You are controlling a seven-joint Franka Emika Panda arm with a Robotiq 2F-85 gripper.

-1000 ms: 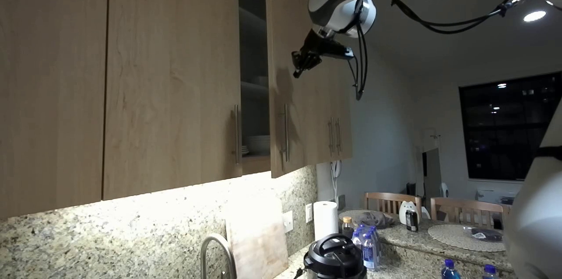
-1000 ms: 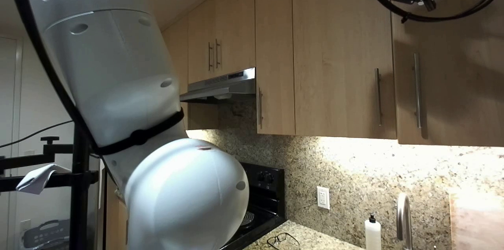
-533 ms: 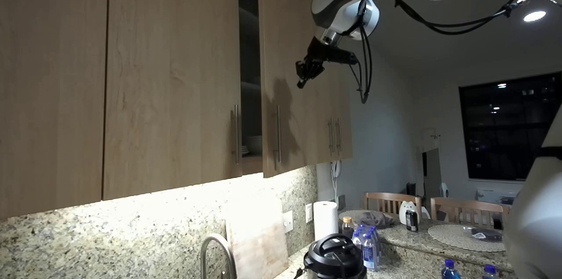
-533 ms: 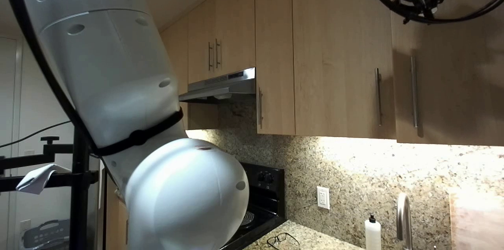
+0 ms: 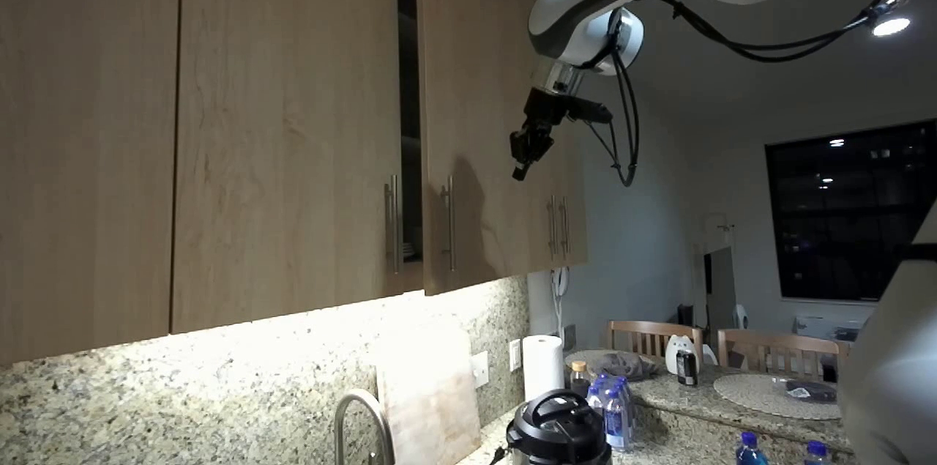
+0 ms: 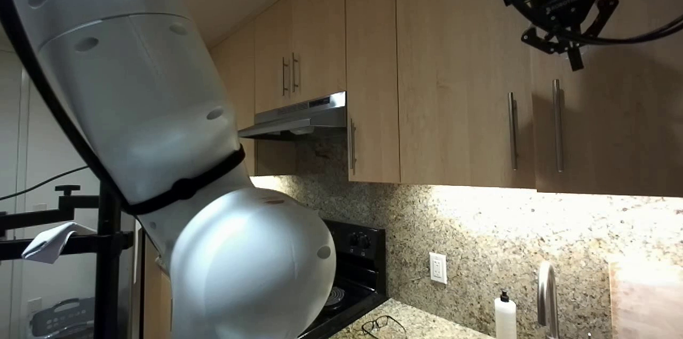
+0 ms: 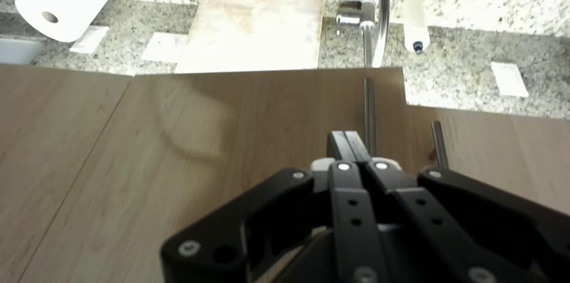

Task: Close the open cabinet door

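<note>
The cabinet door is a tall light-wood upper panel with a slim vertical bar handle. It stands slightly ajar, with a narrow dark gap between its edge and the wide neighbouring door. It also shows in an exterior view and in the wrist view. My gripper is in front of this door, its fingers pointing down, to the hinge side of the handle. In the wrist view the gripper's fingertips are pressed together with nothing between them, just beside the handle. I cannot tell whether they touch the door. The inner face is hidden.
The wide neighbouring door has its own handle near the gap. Below are a faucet, a leaning board, a black-lidded cooker, a paper roll and water bottles.
The cabinet door has swung inward, and the gap beside it has narrowed. My gripper has moved down and tilted to point more downward, staying shut.
</note>
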